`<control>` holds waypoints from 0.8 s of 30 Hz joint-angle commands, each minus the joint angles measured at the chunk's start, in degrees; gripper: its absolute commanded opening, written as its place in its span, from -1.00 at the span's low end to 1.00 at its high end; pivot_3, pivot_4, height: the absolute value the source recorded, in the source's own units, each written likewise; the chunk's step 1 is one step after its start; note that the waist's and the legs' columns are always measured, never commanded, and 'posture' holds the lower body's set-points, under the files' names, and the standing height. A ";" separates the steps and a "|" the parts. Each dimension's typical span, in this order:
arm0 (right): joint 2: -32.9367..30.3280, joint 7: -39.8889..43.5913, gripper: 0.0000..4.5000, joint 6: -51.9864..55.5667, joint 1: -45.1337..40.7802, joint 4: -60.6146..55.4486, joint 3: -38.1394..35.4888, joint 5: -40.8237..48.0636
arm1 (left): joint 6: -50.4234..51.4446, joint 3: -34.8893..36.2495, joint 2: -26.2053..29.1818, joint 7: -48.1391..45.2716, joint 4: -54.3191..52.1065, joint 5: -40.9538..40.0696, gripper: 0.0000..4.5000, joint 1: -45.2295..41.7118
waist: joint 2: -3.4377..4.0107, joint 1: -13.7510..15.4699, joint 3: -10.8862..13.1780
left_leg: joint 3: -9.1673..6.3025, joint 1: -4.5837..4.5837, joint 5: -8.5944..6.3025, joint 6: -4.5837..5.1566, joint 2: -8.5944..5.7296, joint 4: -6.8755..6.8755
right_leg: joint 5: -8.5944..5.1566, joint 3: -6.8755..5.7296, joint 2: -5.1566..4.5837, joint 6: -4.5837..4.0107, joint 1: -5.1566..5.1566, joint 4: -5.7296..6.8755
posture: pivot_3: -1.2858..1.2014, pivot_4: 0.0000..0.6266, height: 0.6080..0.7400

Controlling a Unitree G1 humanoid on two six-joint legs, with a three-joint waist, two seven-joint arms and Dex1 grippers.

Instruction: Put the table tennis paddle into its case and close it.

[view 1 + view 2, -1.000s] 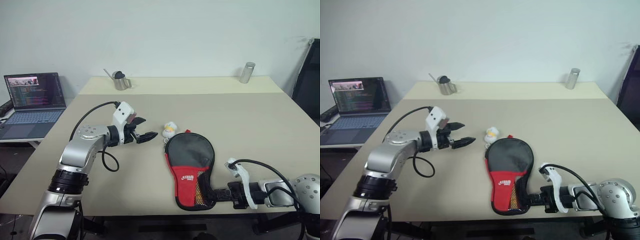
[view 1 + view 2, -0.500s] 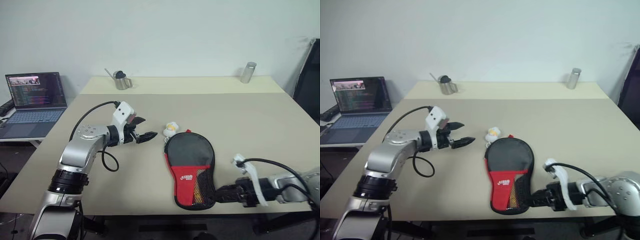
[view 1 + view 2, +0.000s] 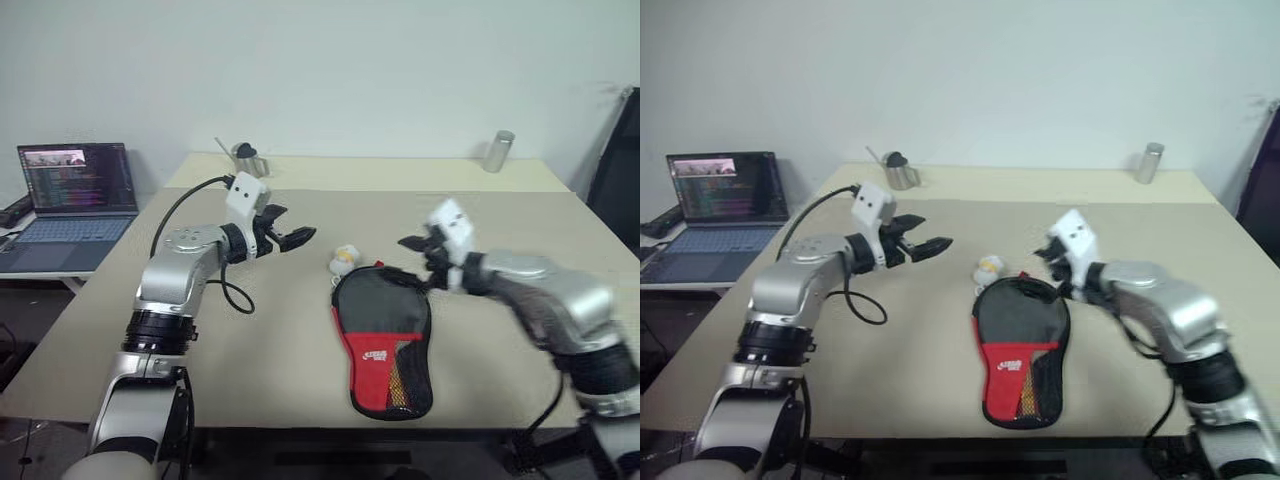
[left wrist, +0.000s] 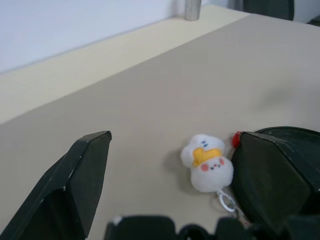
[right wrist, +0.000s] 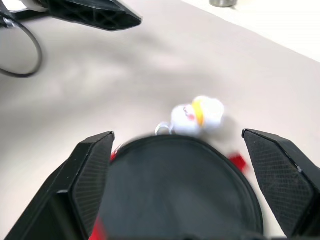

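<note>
The case [image 3: 382,340] lies flat near the table's front edge: black fabric on top, a red lower panel with a white logo, and a mesh pocket. The table tennis paddle is hidden. My right gripper [image 3: 417,262] hovers open just over the case's rounded far end [image 5: 180,190], with nothing between its fingers [image 5: 92,170]. My left gripper [image 3: 300,237] is open and empty too. It hangs above the table left of the case and points towards a small white plush [image 4: 207,162].
The white plush duck [image 3: 342,258] lies against the case's far left rim. A metal pitcher [image 3: 243,158] and a metal cylinder [image 3: 497,151] stand at the table's back edge. A laptop [image 3: 75,190] sits on a side table to the left, and a black chair [image 3: 620,170] stands at the right.
My right gripper has left the case's near end, opened, and swung up and forward to the case's far end. My left gripper has risen a little and moved forward.
</note>
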 commanded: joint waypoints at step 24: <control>12.02 -2.60 0.99 1.10 9.09 3.91 3.62 -14.39 | -10.42 -2.84 -19.35 13.90 45.49 11.25 1.00 -18.04 | 0.00 -0.86 -0.07 | 0.23 -0.58 0.00 0.04 -0.19 0.21 | 0.18 0.12 -0.04 0.08 -0.81 0.38 | 0.03 -0.52 1.00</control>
